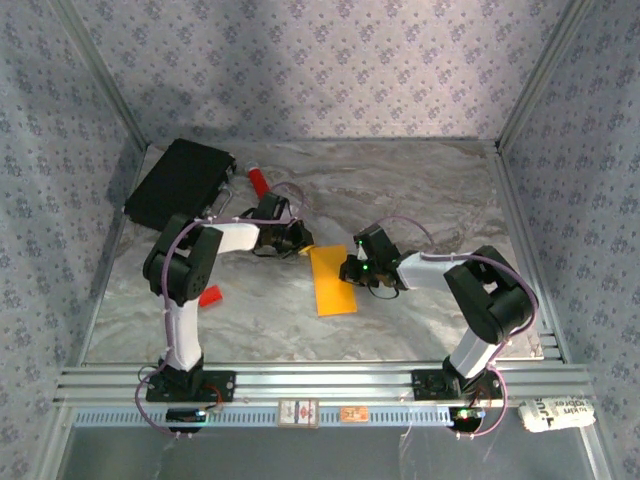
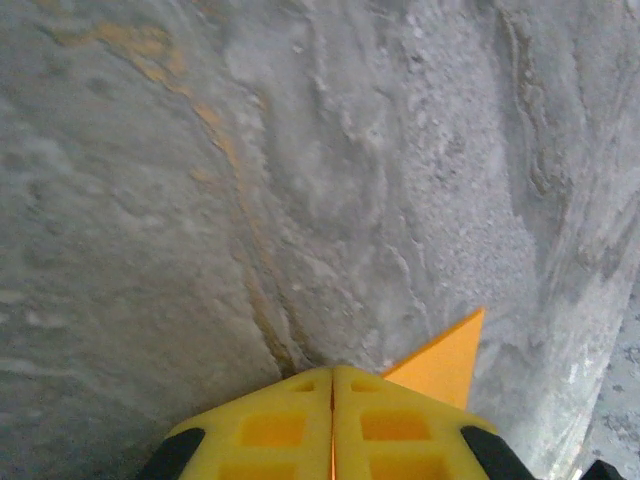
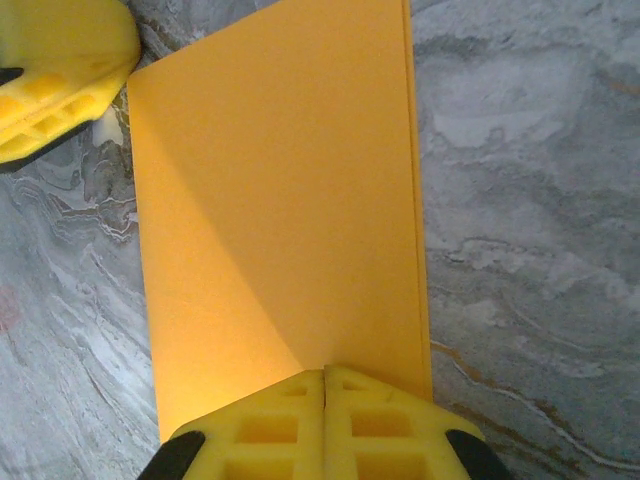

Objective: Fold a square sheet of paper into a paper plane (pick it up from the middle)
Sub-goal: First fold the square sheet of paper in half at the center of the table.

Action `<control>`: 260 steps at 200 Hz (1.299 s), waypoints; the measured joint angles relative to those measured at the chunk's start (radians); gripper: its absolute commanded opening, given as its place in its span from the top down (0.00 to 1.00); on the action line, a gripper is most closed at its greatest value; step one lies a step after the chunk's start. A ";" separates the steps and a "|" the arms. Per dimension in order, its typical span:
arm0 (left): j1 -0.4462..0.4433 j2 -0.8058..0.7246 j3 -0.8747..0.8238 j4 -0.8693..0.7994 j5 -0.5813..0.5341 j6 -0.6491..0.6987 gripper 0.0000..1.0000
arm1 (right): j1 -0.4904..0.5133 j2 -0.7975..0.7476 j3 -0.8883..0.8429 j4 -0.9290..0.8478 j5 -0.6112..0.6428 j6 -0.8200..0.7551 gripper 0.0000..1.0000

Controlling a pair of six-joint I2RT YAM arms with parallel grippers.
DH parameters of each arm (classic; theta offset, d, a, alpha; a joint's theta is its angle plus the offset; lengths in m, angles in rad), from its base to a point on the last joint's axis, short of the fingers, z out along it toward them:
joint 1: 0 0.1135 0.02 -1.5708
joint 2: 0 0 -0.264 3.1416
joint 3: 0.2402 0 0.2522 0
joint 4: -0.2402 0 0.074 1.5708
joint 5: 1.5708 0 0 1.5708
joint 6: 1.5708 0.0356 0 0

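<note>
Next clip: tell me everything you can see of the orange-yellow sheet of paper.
The square sheet of paper is thin, plain orange-yellow and unmarked. It reads as a tall rectangle, apparently folded in half: two layered edges show along one long side. It lies flat on the marbled grey table between the arms. The shut right gripper sits over one long side, and the shut left gripper is at a far corner. Whether either pinches it I cannot tell.

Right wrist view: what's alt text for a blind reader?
An orange paper rectangle lies on a grey marbled table, the right gripper shut at its near edge and the left gripper beside a far corner.
</note>
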 measured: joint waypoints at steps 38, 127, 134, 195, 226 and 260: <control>-0.001 -0.006 0.006 -0.024 -0.014 0.001 0.90 | -0.002 -0.003 -0.001 -0.001 0.000 0.000 1.00; -0.049 -0.151 0.006 -0.088 -0.007 0.027 0.90 | -0.005 -0.001 0.016 -0.031 0.000 0.000 1.00; -0.058 -0.144 0.006 -0.085 0.004 0.027 0.90 | -0.005 -0.001 0.016 -0.031 0.000 0.000 1.00; -0.052 -0.024 -0.025 -0.012 0.040 -0.004 0.91 | -0.005 -0.001 0.016 -0.032 0.000 0.000 1.00; -0.041 -0.017 -0.032 -0.011 0.044 -0.010 0.91 | -0.005 -0.001 0.016 -0.031 -0.001 0.000 1.00; -0.042 -0.017 -0.022 -0.024 0.044 -0.007 0.89 | -0.013 -0.002 0.016 -0.028 -0.019 0.002 1.00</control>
